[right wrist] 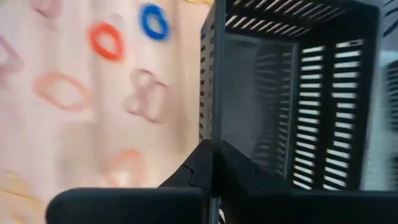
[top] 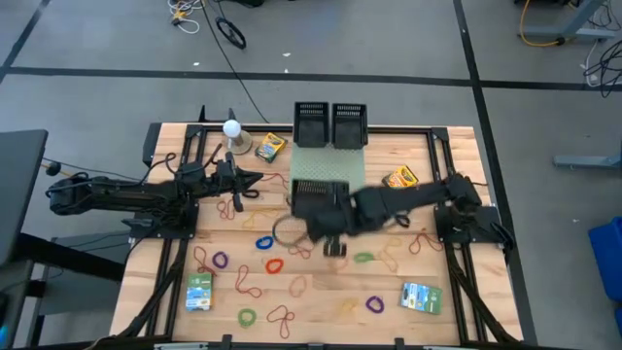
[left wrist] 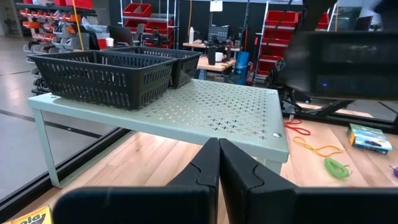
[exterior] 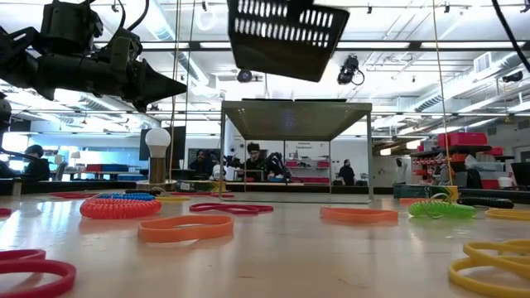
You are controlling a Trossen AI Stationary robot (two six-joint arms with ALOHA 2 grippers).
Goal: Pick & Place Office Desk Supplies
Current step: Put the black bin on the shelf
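Wooden planking forms the bench [top: 457, 292], seen from above with rubber bands [top: 262, 241] of several colours scattered over its near half. Two crayon boxes [top: 269, 147] lie toward the far side, and two green-blue-white packets [top: 421, 297] lie near the front corners. A black basket [top: 317, 199] is held over the bench centre by the right claw [top: 335, 216], in front of a pale green perforated shelf [top: 328, 163] carrying two more black baskets [top: 330, 124]. The left claw [top: 255, 179] is positioned beside a white ball on a base [top: 232, 129].

At bench level, the held basket [exterior: 286, 35] is seen raised and tilted, well clear of the surface. Orange and red bands [exterior: 185, 227] lie flat in front.

From the left wrist, the left claw [left wrist: 219, 163] is shown closed and empty, pointed at the shelf [left wrist: 211, 112].

From the right wrist, the right claw [right wrist: 212, 163] is shown clamped on the basket wall [right wrist: 280, 106], with bands [right wrist: 106, 40] blurred on the bench beyond.
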